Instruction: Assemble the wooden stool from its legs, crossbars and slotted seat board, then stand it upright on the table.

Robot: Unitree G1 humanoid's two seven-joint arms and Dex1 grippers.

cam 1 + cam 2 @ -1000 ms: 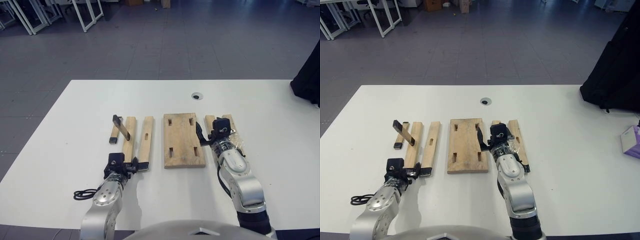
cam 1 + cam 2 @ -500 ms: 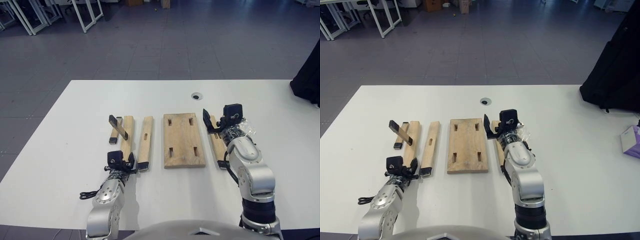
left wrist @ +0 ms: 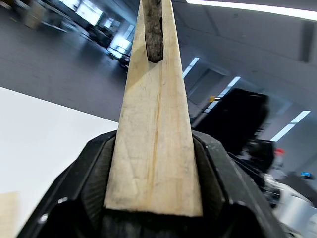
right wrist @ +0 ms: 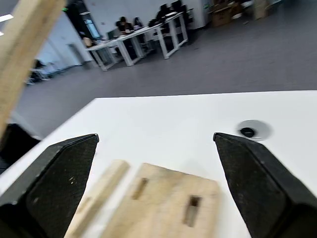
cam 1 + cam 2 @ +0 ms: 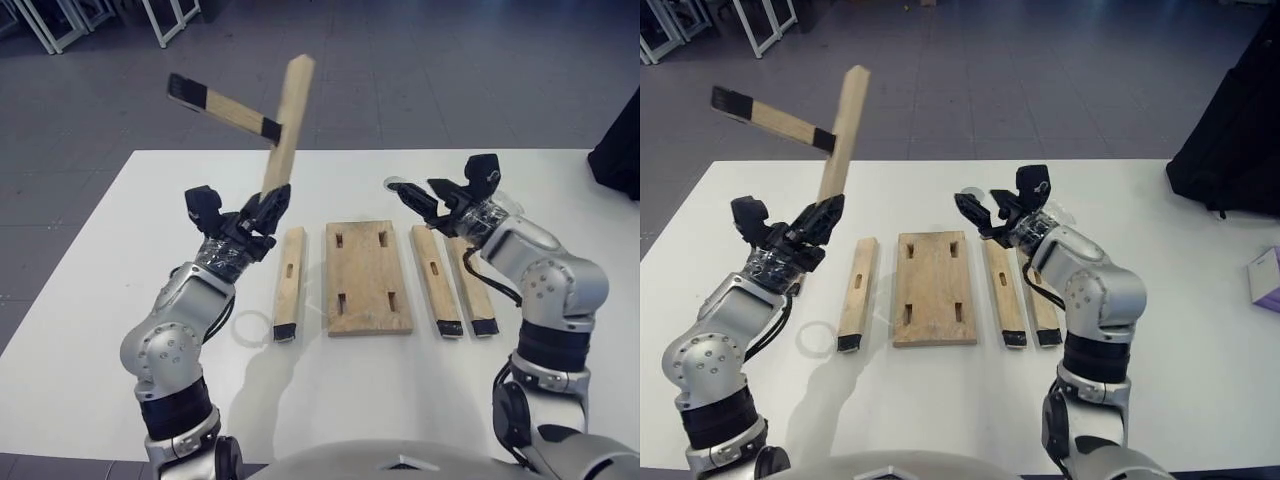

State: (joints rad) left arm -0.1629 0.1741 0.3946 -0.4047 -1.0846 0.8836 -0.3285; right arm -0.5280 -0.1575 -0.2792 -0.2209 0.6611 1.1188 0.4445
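On the white tabletop point(image 5: 100, 280) the seat board point(image 5: 367, 280) was found lying flat at the centre, unmoved over the last second. What had changed was that one leg point(image 5: 285, 130), flat on the tabletop left of the board a second before, had been raised well clear by the left arm; it was held steeply tilted, clenched at its lower end in the left end effector point(image 5: 237, 212). One crossbar point(image 5: 225, 108) had been carried up with it, seated through the leg's slot and jutting to the robot's left; the joint was thus judged to hold under its own weight, though the seat was not yet fitted. The right end effector point(image 5: 420, 193) had been lifted off the right-hand legs and was hovering over their far ends, spread wide with nothing in it. Counted: one seat board with four slots; four legs, one aloft, one point(image 5: 289, 280) just left of the board, two point(image 5: 436, 278) point(image 5: 470, 285) side by side just right of it; two crossbars.
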